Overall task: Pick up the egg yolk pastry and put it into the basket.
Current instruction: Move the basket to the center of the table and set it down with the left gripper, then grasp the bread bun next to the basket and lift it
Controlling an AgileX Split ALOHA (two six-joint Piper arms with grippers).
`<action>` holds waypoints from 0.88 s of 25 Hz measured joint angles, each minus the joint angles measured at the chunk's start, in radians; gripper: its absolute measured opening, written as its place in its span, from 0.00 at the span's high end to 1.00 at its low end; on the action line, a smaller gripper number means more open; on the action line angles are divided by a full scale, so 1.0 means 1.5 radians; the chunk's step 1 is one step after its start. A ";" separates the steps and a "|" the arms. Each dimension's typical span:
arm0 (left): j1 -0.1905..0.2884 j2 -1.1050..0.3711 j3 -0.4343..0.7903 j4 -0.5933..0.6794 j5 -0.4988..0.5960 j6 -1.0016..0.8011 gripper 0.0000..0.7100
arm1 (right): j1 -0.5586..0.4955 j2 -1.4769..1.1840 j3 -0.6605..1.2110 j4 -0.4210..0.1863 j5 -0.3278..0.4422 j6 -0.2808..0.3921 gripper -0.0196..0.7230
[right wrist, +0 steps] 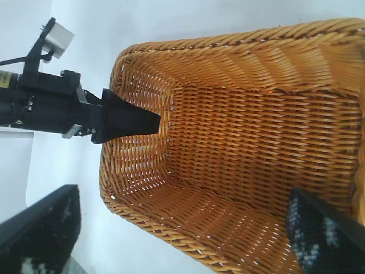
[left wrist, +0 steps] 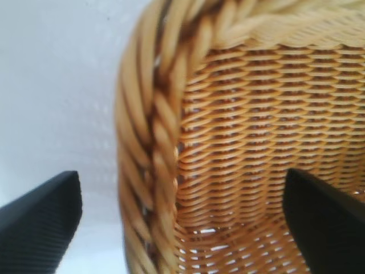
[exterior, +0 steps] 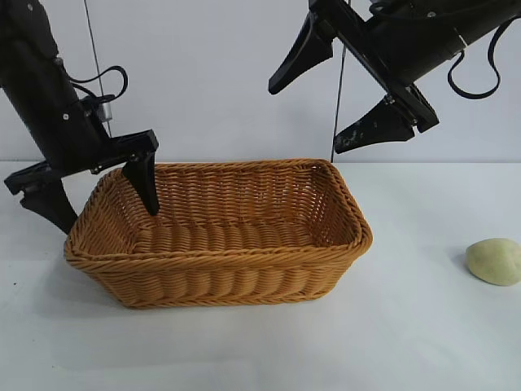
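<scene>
Nearest the exterior camera lies a bare stretch of the white tabletop (exterior: 244, 350), matte and unmarked apart from faint specks. On it, well apart from the basket and out toward the right arm's side, rests the egg yolk pastry (exterior: 494, 261), a pale dome sitting free, with nothing touching it; the task is judged not yet begun on it. Mid-table stands the wicker basket (exterior: 220, 261), its woven floor showing nothing inside in either wrist view. The left gripper (exterior: 98, 189) straddles the basket's end wall with its fingers spread apart, one inside the rim and one outside, grasping nothing; this placement suggests it served to position or steady the basket, not to carry the pastry. The right gripper (exterior: 342, 94) hangs above the basket's far right corner, fingers released and wide, empty, angled down toward the basket interior; being the nearer arm to the pastry, it is the likely one to fetch it. Behind everything runs a plain pale wall (exterior: 212, 73), crossed by thin hanging cables.
</scene>
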State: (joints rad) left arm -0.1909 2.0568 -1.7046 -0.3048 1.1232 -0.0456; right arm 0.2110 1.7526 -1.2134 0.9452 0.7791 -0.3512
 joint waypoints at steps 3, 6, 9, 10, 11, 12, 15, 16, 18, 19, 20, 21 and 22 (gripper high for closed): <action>0.000 -0.001 -0.045 0.048 0.043 0.000 0.02 | 0.000 0.000 0.000 0.000 0.000 0.000 0.04; 0.005 -0.001 -0.064 0.088 0.056 0.000 0.02 | 0.000 0.000 0.000 0.000 0.000 0.000 0.04; 0.032 -0.001 -0.066 0.116 0.056 0.000 0.02 | 0.000 0.000 0.000 0.000 0.000 0.000 0.04; 0.046 -0.001 -0.066 0.129 0.056 0.001 0.02 | 0.000 0.000 0.000 0.000 0.000 0.000 0.04; 0.062 -0.001 -0.066 0.139 0.056 0.005 0.02 | 0.000 0.000 0.000 0.000 0.000 0.000 0.04; 0.075 -0.001 -0.066 0.150 0.056 0.006 0.02 | 0.000 0.000 0.000 0.000 0.000 0.000 0.04; 0.112 -0.003 -0.063 0.163 0.056 0.007 0.02 | 0.000 0.000 0.000 0.000 0.000 0.000 0.04; 0.118 -0.007 -0.057 0.165 0.056 0.007 0.02 | 0.000 0.000 0.000 0.000 0.000 0.000 0.04; 0.119 -0.020 -0.040 0.165 0.057 0.010 0.02 | 0.000 0.000 0.000 0.000 0.000 0.000 0.04; 0.118 -0.033 -0.026 0.163 0.057 0.012 0.02 | 0.000 0.000 0.000 0.000 0.000 0.000 0.04; 0.118 -0.046 -0.011 0.160 0.056 0.013 0.02 | 0.000 0.000 0.000 0.000 0.000 0.000 0.04; 0.117 -0.065 0.011 0.159 0.056 0.018 0.02 | 0.000 0.000 0.000 0.000 0.000 0.000 0.04; 0.116 -0.088 0.039 0.158 0.056 0.022 0.02 | 0.000 0.000 0.000 0.000 0.000 0.000 0.04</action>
State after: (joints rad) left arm -0.0171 1.9248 -1.6454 -0.0678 1.2072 -0.0130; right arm 0.2110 1.7526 -1.2134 0.9452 0.7791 -0.3512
